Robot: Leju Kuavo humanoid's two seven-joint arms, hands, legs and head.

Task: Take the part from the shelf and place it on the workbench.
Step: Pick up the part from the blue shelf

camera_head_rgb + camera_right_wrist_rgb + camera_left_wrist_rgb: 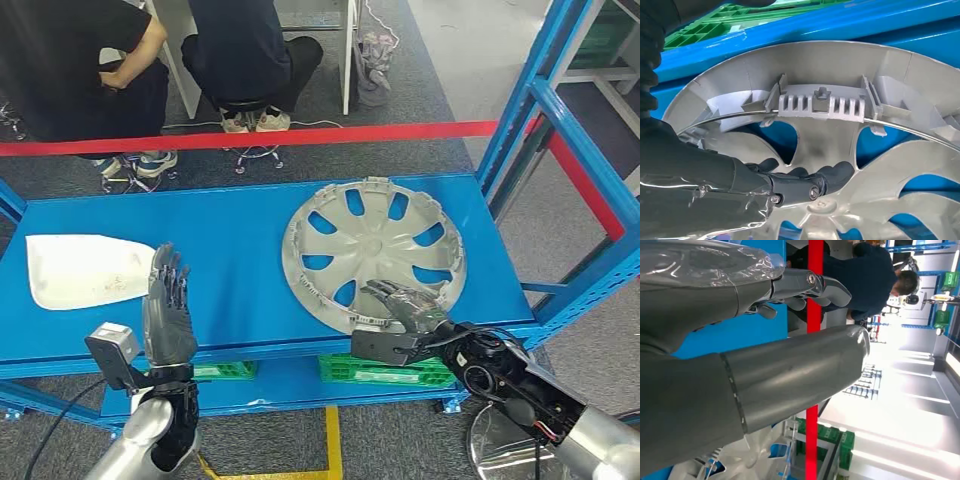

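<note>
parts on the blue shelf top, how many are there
2. The grey wheel cover lies right of centre, with the right hand reaching onto its near rim. The white panel lies at the shelf's left end, beside the raised left hand.

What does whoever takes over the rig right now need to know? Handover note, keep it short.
Left hand: raised upright over the shelf's front edge, fingers apart, holding nothing.
Right hand: reaching onto the near rim of the round silver-grey plastic hubcap, fingers laid on its spokes; a closed grip can't be confirmed.
Hubcap lies flat on the blue metal shelf. A white plastic panel lies at the shelf's left end.
Done: right hand at the part.
Left: grip, lift, carry to the workbench.
</note>
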